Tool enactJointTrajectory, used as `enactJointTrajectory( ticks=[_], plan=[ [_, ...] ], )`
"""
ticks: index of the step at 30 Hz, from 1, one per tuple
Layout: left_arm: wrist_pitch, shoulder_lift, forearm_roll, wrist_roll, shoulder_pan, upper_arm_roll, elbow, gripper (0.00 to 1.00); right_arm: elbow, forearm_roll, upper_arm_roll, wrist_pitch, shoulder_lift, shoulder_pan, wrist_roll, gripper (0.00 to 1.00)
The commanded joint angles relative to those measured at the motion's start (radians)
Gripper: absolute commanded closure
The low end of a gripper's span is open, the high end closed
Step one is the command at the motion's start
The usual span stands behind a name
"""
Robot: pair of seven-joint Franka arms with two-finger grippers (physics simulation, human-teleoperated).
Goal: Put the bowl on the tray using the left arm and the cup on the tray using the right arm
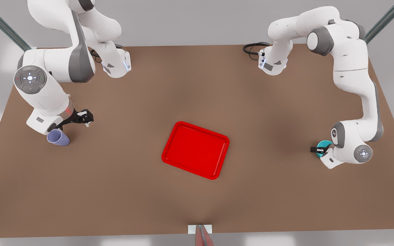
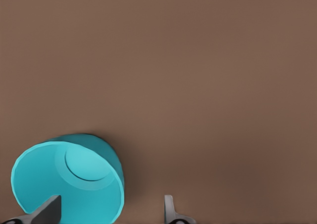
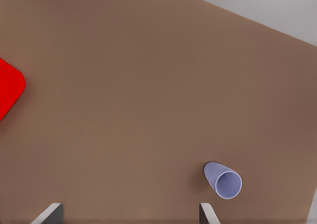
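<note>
At the centre of the brown tabletop lies the red tray, bare. Toward the front view's right edge, the left tool hangs over the teal bowl; in the left wrist view its fingers stand apart, one over the bowl's rim, gripping nothing. Toward the front view's left, the right tool hovers with fingers spread and empty, just beside the lavender cup, which stands upright.
</note>
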Motion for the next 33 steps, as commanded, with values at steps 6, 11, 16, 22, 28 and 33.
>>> enactJointTrajectory(
  ticks=[6,11,16,22,28,33],
  plan=[
    [0.013,0.040,0.021,-0.005,0.012,0.000,0.003,0.00,0.000,0.000,0.000,0.000,0.000,0.000,0.000,0.00],
    [0.063,0.053,0.085,-0.003,0.025,0.000,-0.023,0.00,0.000,0.000,0.000,0.000,0.000,0.000,0.000,0.00],
    [0.063,0.069,0.082,-0.005,0.021,-0.002,-0.026,0.00,0.000,0.000,0.000,0.000,0.000,0.000,0.000,0.00],
    [0.066,0.071,0.088,0.006,0.018,0.000,-0.025,0.62,0.000,0.000,-0.002,0.000,0.001,-0.001,0.000,0.00],
    [0.078,0.082,0.116,0.008,0.018,0.000,-0.026,0.77,0.000,-0.001,-0.002,0.000,0.003,0.003,0.000,0.00],
    [0.072,0.079,0.116,0.008,0.015,-0.002,-0.025,0.79,0.000,-0.001,-0.002,0.000,0.003,0.003,0.000,0.00]
  ],
)
